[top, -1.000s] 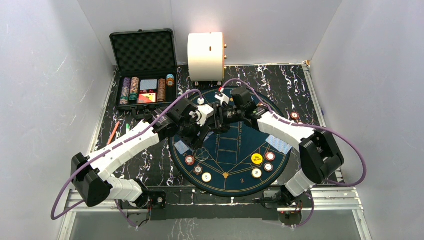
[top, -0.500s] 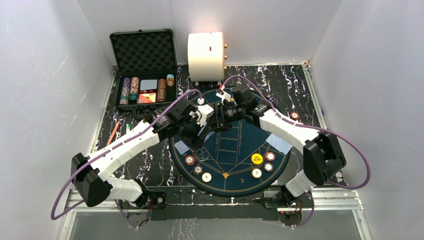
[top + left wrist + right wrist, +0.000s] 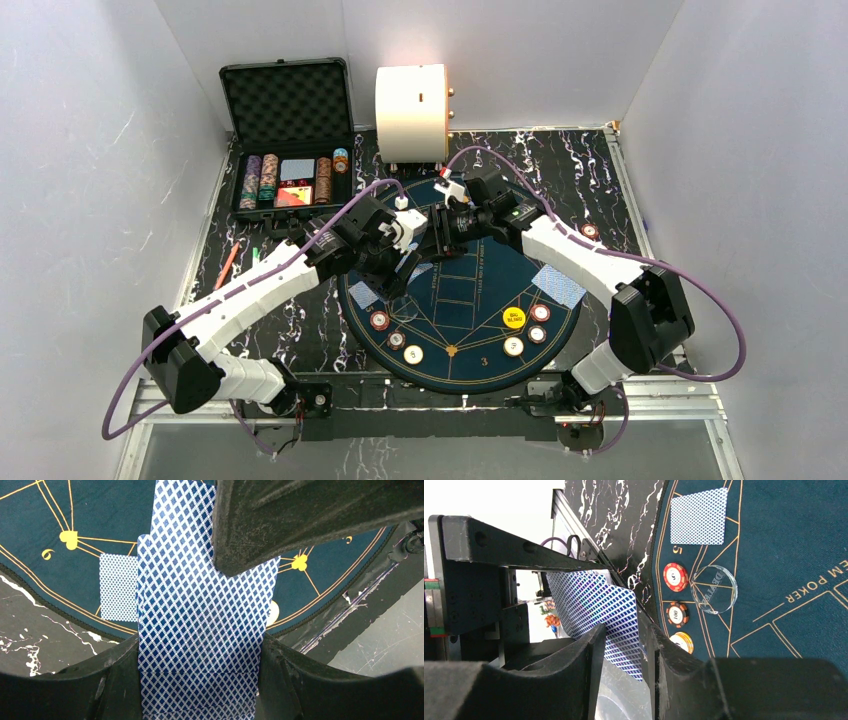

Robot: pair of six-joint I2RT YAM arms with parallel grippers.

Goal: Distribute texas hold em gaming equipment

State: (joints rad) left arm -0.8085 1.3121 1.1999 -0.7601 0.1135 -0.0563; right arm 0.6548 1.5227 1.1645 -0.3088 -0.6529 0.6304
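L jaws clenched on deck of blue-backed cards (image 3: 200,645). Deck fills the gap btwn both pads, top cards pushed fwd past the tips. R jaws meet them head-on above far-left part of round poker mat (image 3: 470,300). One R finger (image 3: 300,520) lies across the top card. In R wrist view a card edge sits btwn the R fingers, but can't tell if they're pinching it or just straddling. Beyond R jaws, flat on mat: single dealt card (image 3: 699,516) nr the rim, clear DEALER button (image 3: 715,589), red-white chip (image 3: 675,576) just beside it, then two more chips in a row. Yellow button (image 3: 513,318) sits well apart from both jaws, nearer R arm base.
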